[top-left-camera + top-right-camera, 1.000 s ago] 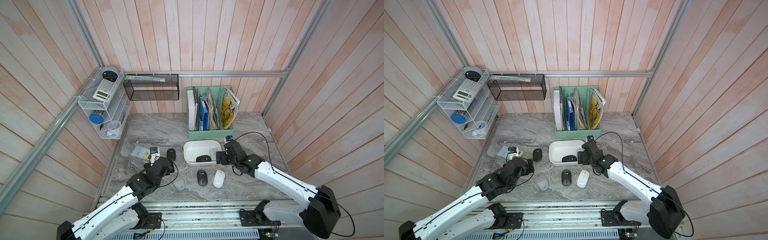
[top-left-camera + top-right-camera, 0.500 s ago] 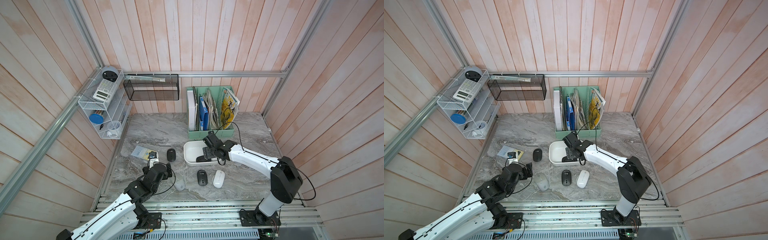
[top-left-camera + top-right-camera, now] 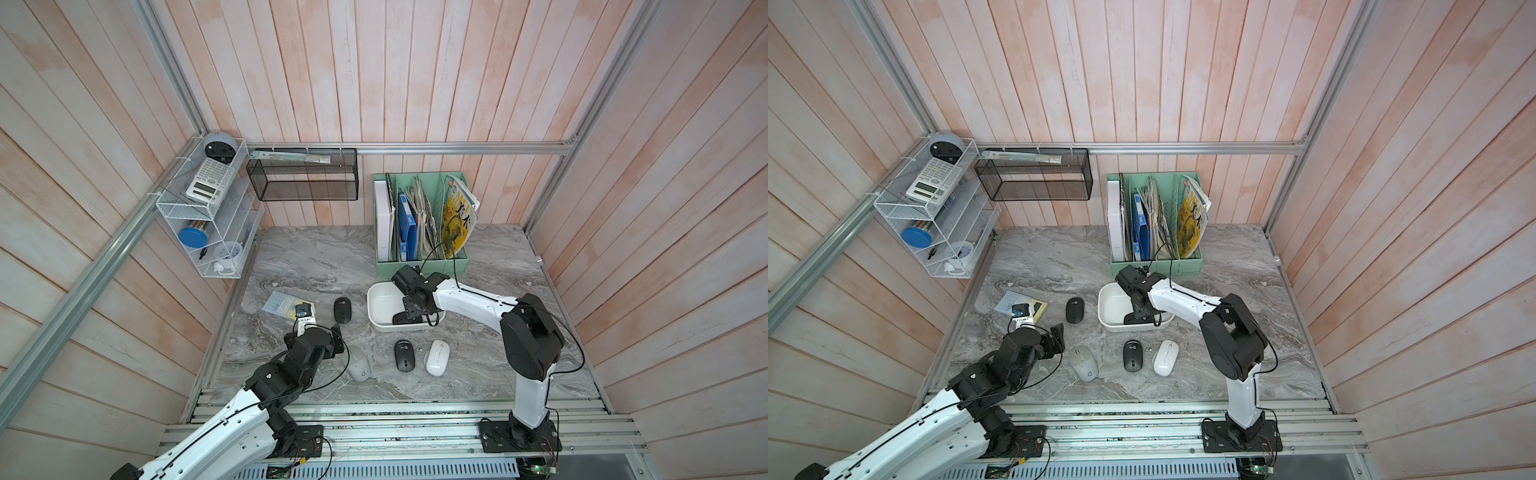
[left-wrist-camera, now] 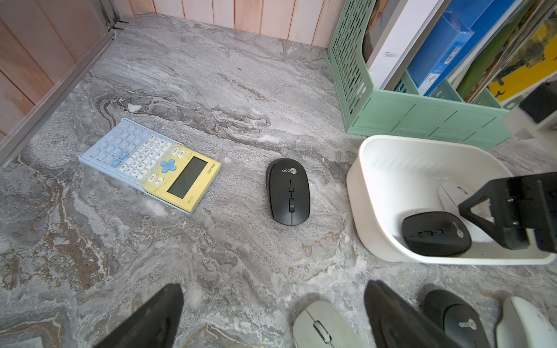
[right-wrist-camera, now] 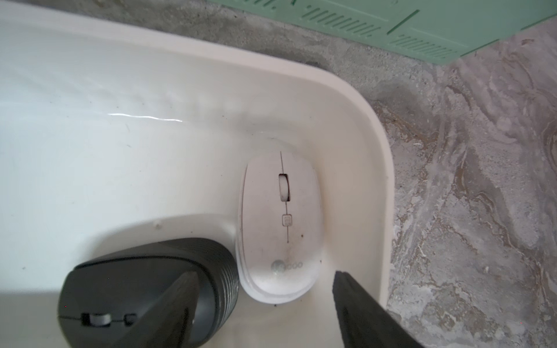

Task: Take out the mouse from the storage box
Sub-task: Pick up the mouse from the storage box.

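Storage box (image 5: 376,135): smooth, glossy white plastic with a rounded corner and a plain thick rim. Its wall stands just outside one finger of the right gripper (image 5: 263,272).
White mouse (image 5: 280,229): matte, oval and smudged grey, with a scroll wheel and a small square button down its middle. It lies flat in the box corner, its logo end between the right jaws.
Black mouse (image 5: 120,277): matte with a ribbed side, inside the box, close against the white mouse. One right finger crosses over it.
Right jaws: apart, with a gap showing on each side of the white mouse and nothing gripped.
Left gripper (image 4: 274,284): jaws spread wide over the grey veined tabletop (image 4: 211,241), holding nothing.
Ahead of the left jaws: a loose black mouse (image 4: 287,192) and a pastel blue-and-yellow calculator (image 4: 150,164).
Between the left jaws: a pale grey mouse (image 4: 325,328) close to one finger, cut off by the frame edge.
Right wrist view only: the white mouse in full.
Left wrist view: only a sliver of the white mouse shows behind the right gripper's black bracket.
Both top views: the right arm's end covers the white mouse, and the box's bare floor (image 3: 384,301) (image 3: 1113,307) shows beside it.
Hard to tell: whether the crossing finger touches the black mouse, and whether the fingertips reach the box floor.
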